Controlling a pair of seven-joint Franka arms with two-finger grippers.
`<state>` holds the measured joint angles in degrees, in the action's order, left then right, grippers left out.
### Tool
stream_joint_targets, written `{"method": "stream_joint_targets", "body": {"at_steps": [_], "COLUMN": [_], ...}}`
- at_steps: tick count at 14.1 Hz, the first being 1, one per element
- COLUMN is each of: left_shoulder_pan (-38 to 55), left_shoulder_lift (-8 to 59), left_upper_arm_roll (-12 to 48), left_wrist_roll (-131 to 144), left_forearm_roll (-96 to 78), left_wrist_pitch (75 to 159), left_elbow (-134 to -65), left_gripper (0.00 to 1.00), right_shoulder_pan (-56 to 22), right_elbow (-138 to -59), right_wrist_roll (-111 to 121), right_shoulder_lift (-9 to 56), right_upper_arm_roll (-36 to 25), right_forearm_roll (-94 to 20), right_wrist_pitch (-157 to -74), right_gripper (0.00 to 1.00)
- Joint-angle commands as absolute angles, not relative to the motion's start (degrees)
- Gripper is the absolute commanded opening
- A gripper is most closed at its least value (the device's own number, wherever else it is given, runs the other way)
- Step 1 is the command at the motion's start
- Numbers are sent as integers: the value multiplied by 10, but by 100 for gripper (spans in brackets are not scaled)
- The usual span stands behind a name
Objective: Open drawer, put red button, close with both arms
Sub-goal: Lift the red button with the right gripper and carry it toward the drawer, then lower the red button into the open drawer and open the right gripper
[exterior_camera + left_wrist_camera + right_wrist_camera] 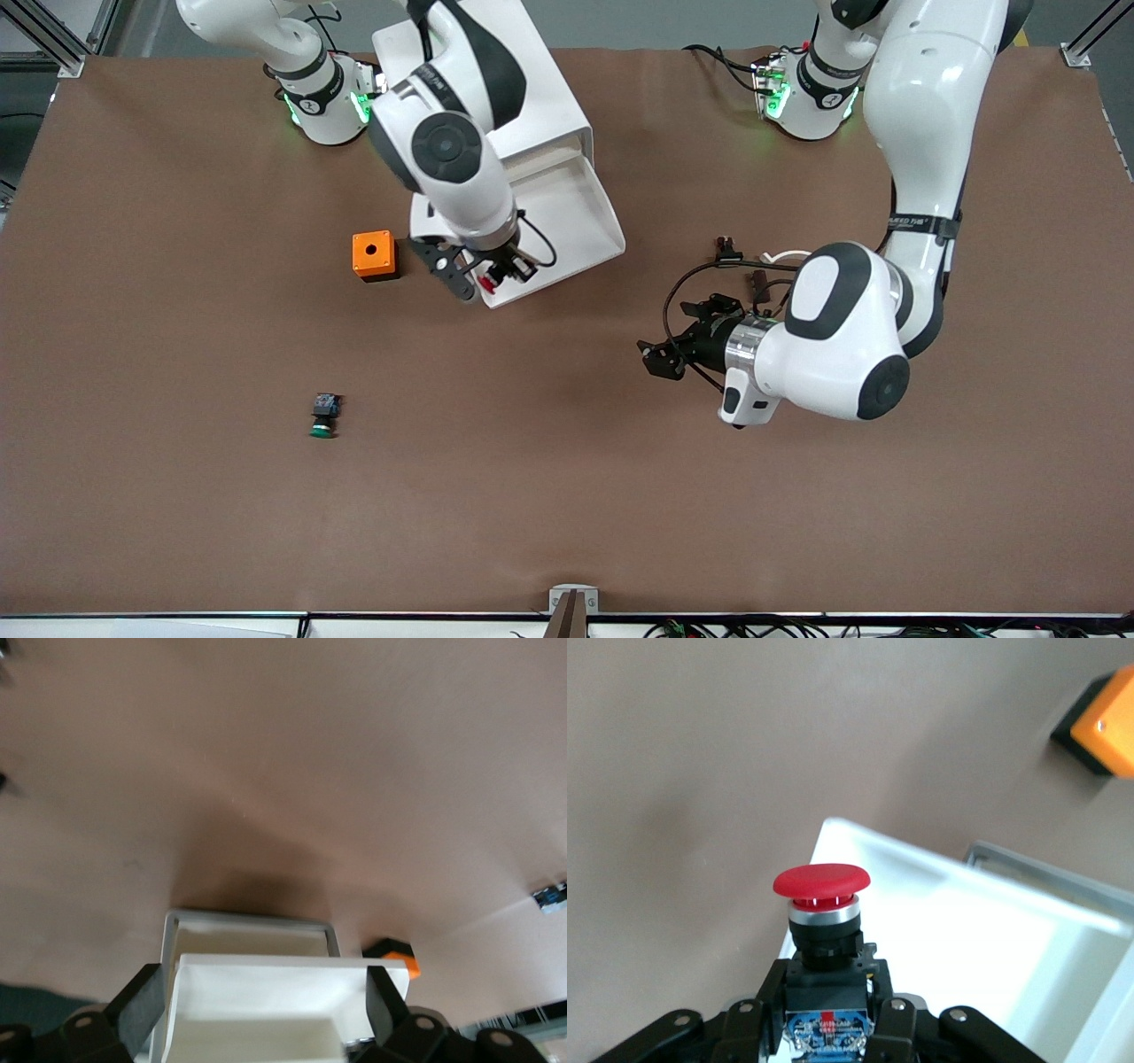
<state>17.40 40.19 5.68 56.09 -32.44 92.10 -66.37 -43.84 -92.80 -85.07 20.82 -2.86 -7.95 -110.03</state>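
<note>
red button (pixel 821 881): we see a round red cap on a silver collar, black neck, black-and-blue body below; it's up in the air, over the front corner of the open drawer (pixel 567 226).
drawer: white, pulled out of a white cabinet (pixel 483 89) at the right arm's end of the desk; we see nothing lying in the part not hidden by the arm.
desk (pixel 177 496): plain brown top, bare over most of its area; metal frame posts at the corners.
orange box (pixel 373 255): on the desk just beside the drawer front.
green button (pixel 324 416): lying on the desk, nearer the front camera than the orange box, well apart from it.
right hand (pixel 483 276): we see it pinching the red button by its body, cap pointing away from the wrist.
left hand (pixel 663 357): fingers (pixel 142 1008) spread wide, holding nothing, high above bare desk, facing the drawer.
</note>
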Motion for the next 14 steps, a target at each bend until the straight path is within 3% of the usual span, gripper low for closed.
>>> {"method": "stream_joint_targets", "body": {"at_steps": [1,4,9,14], "left_shoulder_pan": [178,192,249,286], "left_shoulder_lift": [363,357,356,357], "left_upper_arm_roll": [52,52,53,60], "left_wrist_roll": [549,550,559,555], "left_forearm_roll": [-283,-243,-132,-77], "left_wrist_pitch": [940,953,1070,1078], "left_elbow": [-693,-695,-759,-779], "left_gripper": [100,100,100,100], "right_shoulder_pan": [-467,-487,-518,-534], "right_elbow": [-969,-1016,-1025,-1048], "right_wrist_roll": [-908,-923,-981,-1003], "right_shoulder_lift": [183,161,158,156], "right_upper_arm_roll": [-34,-34,-35,-35], "right_forearm_roll": [-81,-81,-79,-75], "right_wrist_pitch": [-1132,-1156,-1155,-1164], "right_gripper": [0,0,0,0]}}
